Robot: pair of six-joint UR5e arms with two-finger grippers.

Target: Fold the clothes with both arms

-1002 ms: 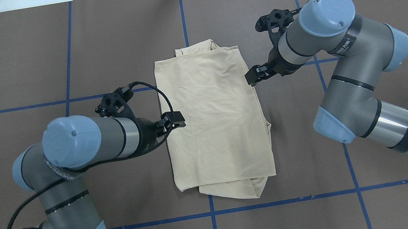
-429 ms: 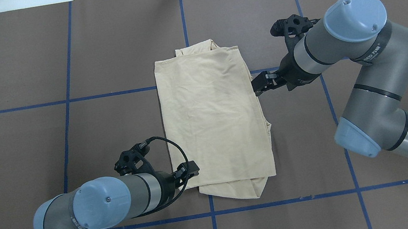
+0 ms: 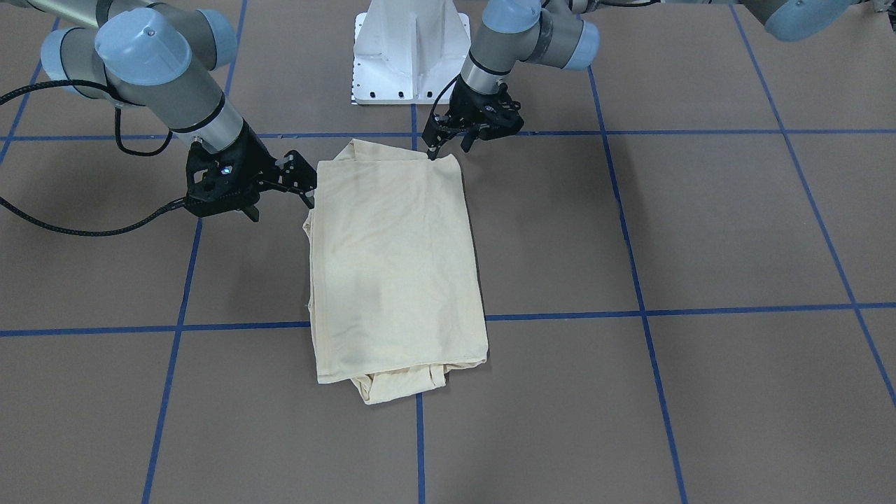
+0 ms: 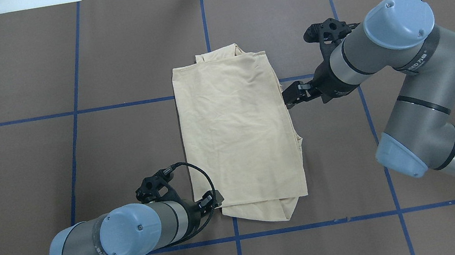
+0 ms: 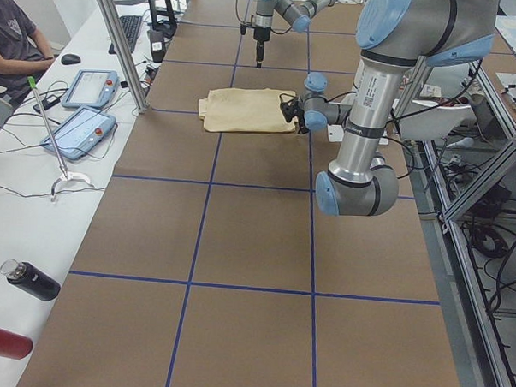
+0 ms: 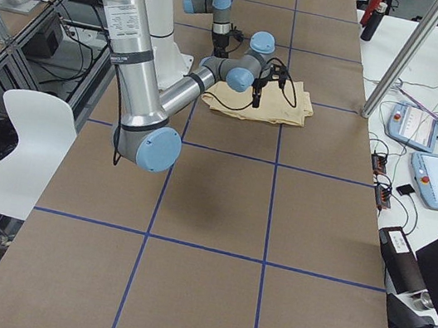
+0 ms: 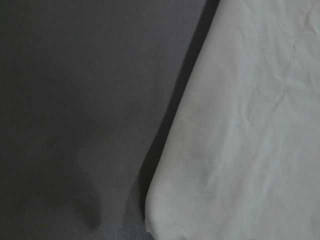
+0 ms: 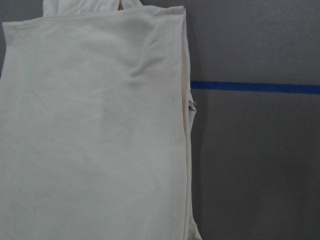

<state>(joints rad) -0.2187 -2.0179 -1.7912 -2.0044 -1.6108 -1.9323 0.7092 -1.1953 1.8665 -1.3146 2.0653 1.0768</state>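
A table covered in brown paper (image 4: 34,176), marked into squares by blue tape lines (image 4: 70,113), fills the scene, and the robot's white pedestal base (image 3: 409,49) stands at its edge. The T-shirt (image 4: 238,135) lies flat at the middle of the table, folded into a long cream-yellow rectangle with a plain, lightly wrinkled side up. No print shows. Tucked layers poke out past both short ends, more at the end near the robot.

The left arm (image 4: 134,233) is bent low near the base. The left gripper (image 4: 215,199) sits at the shirt's near left corner, its fingers apart and holding nothing. The right arm (image 4: 401,45) reaches in from the side. The right gripper (image 4: 288,98) is just beside the shirt's right long edge, its fingers also spread and empty.
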